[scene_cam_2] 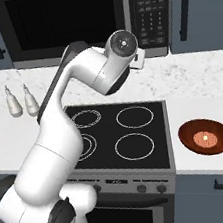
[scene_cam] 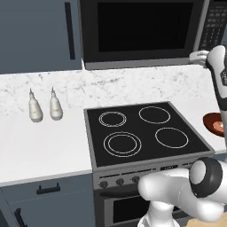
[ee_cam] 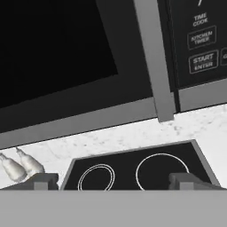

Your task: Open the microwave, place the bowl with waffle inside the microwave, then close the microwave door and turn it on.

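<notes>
The two-finger gripper point(ee_cam: 113, 179), fingertips held apart and empty, is raised before the shut dark-glass microwave door point(ee_cam: 53, 48) of the wide black microwave point(scene_cam_2: 77, 20); the reddish-brown bowl point(scene_cam_2: 206, 136) with its spotted waffle point(scene_cam_2: 205, 137) is left on the white counter point(scene_cam_2: 212, 161) right of the black four-ring stove point(scene_cam_2: 121, 132)

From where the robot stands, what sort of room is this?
It looks like a home kitchen, though a computer-drawn one. A black stove with four rings sits in a white marble-look counter, a microwave hangs above it, and a bowl with a waffle waits beside the stove.
</notes>
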